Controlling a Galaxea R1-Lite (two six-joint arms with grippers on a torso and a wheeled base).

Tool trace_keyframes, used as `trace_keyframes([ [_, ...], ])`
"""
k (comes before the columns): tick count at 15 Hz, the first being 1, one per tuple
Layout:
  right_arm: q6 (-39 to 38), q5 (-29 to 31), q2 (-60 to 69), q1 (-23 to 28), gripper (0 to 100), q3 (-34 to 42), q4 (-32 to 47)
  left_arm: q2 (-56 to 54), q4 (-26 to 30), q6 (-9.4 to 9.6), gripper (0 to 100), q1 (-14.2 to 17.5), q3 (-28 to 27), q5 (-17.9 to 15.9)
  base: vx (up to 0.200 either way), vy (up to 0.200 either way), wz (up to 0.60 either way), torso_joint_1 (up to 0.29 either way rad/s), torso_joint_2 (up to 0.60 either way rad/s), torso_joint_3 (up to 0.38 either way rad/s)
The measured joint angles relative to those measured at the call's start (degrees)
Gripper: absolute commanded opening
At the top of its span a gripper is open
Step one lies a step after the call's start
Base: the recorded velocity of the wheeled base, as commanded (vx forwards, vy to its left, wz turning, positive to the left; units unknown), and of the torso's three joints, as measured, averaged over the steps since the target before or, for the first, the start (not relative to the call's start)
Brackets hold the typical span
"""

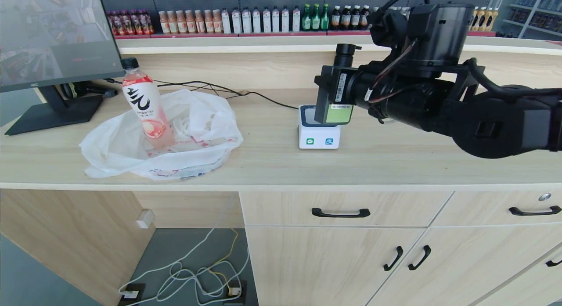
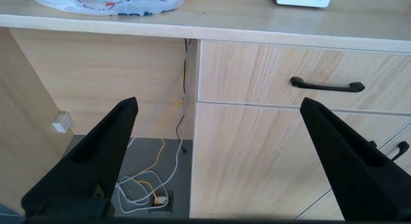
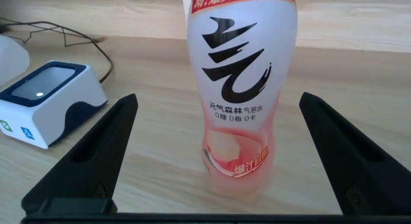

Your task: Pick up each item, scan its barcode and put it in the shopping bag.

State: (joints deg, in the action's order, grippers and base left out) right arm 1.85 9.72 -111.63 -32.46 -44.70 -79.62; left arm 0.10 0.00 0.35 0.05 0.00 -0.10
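Our right claw [image 3: 218, 99] gapes before a pink plastic bottle [image 3: 241, 76] standing on the wooden table [image 3: 148, 140]. Our left claw [image 2: 218, 102] gapes too.

Scanner [image 1: 319, 137] just beside bottle [image 3: 241, 89] — cable [image 1: 268, 99] behind

The worktop [image 1: 395, 165] is pale wood grain, smooth and matt. The scanner [image 1: 318, 137] on it is glossy white plastic with a dark, glassy top. At its 9 o'clock, the shopping bag [image 1: 109, 148] is thin, crinkled white plastic film, faintly shiny. The bottle [image 1: 145, 108] standing in it is clear, smooth plastic under a glossy printed sleeve, with 1 dark cap. The left gripper [image 2: 218, 102] has matt black plastic fingers [image 2: 96, 160].
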Motion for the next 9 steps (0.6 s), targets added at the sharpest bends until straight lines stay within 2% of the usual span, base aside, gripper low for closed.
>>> trace_keyframes([
  [9,-0.05,0.13,-4.33,0.52,100,-6.07,1.34,0.00,0.00,0.00,100,0.02,0.00,0.00,0.000,0.000,0.00,0.000,0.00,0.000],
])
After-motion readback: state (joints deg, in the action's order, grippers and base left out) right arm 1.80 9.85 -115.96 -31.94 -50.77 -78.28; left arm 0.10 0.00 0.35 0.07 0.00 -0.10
